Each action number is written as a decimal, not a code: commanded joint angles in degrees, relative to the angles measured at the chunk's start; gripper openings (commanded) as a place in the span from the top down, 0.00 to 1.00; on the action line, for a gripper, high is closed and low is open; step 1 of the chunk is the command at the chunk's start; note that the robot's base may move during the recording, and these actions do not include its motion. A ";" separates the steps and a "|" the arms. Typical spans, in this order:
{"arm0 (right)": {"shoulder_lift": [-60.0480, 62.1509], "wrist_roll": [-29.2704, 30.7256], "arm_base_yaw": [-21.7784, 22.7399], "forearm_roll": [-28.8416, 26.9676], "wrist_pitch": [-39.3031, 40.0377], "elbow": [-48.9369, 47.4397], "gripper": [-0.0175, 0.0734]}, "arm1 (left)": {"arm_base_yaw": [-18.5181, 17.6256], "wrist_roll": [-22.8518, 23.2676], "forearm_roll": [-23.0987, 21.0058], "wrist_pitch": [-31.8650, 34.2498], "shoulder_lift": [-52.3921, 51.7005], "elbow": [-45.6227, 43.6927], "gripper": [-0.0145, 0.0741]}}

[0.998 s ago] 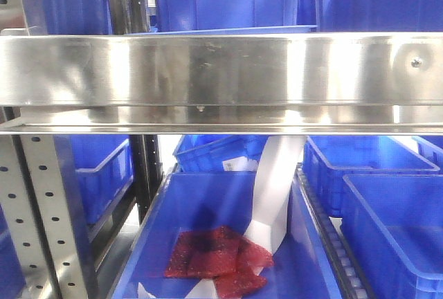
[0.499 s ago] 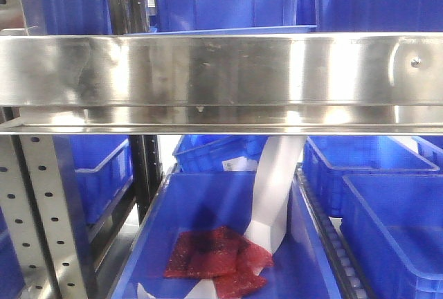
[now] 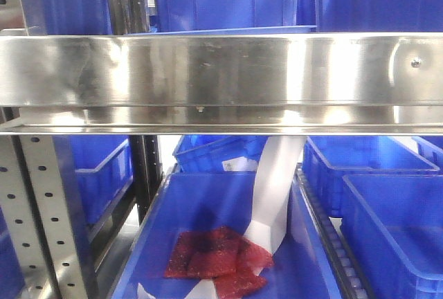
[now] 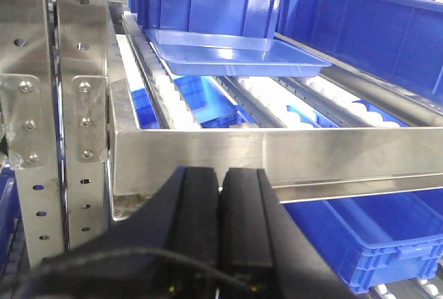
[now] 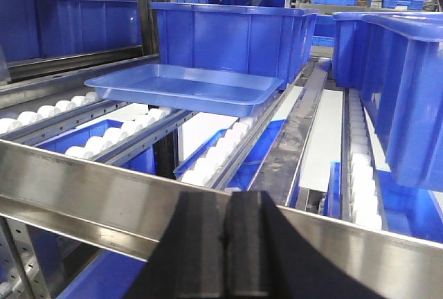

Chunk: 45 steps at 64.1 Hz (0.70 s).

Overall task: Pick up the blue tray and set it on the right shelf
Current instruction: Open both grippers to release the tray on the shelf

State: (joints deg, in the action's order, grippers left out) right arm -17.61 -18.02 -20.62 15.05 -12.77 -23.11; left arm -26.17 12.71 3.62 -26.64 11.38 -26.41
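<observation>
Resting on rollers — blue tray (image 5: 183,86) (empty)

The blue tray (image 5: 185,88) is seated on the roller tracks (image 5: 128,136) of the right shelf (image 5: 83,198), behind the front rail (image 3: 221,70). A deep bin (image 5: 228,36) stands at its 12 o'clock, apparently touching. Below the rail, a lower bin (image 3: 208,209) holds mesh packets (image 3: 214,257).
</observation>
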 commanded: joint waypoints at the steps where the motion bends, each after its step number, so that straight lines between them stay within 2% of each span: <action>1: -0.43 0.70 -0.10 1.25 5.30 -1.58 0.75 | 1.97 -1.99 -0.99 5.45 0.66 -1.00 0.89; 6: -0.43 0.70 -0.10 1.25 5.30 -1.58 0.75 | 6.45 -7.74 -4.16 6.79 0.41 0.80 0.89; 11: -0.43 0.70 -0.10 1.25 5.30 -1.58 0.75 | 12.66 -12.21 -8.91 9.62 -1.11 4.09 0.89; 18: -0.43 0.70 -0.10 1.25 5.30 -1.58 0.75 | 20.79 -15.43 -10.80 14.45 -5.88 10.26 0.89; 22: -0.43 0.70 -0.10 1.25 5.30 -1.58 0.75 | 23.49 -15.86 -10.80 16.29 -9.15 14.09 0.89; 27: -0.43 0.70 -0.10 1.25 5.30 -1.58 0.75 | 24.94 -15.86 -10.80 19.24 -13.15 19.59 0.89; 38: -0.43 0.70 -0.10 1.25 5.23 -1.58 0.75 | 24.28 -15.86 -10.80 31.77 -12.71 30.18 0.89; 40: -0.43 0.70 -0.10 1.25 5.28 -1.58 0.75 | 23.96 -15.86 -10.80 27.96 -12.71 29.56 0.89; 45: -0.43 0.70 -0.10 1.25 5.28 -1.58 0.75 | 23.14 -15.86 -10.80 26.97 -12.81 29.81 0.89</action>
State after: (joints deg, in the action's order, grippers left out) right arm -17.61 -18.02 -20.62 15.05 -12.59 -22.97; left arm -2.05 -3.01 -6.67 -4.75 -0.63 1.58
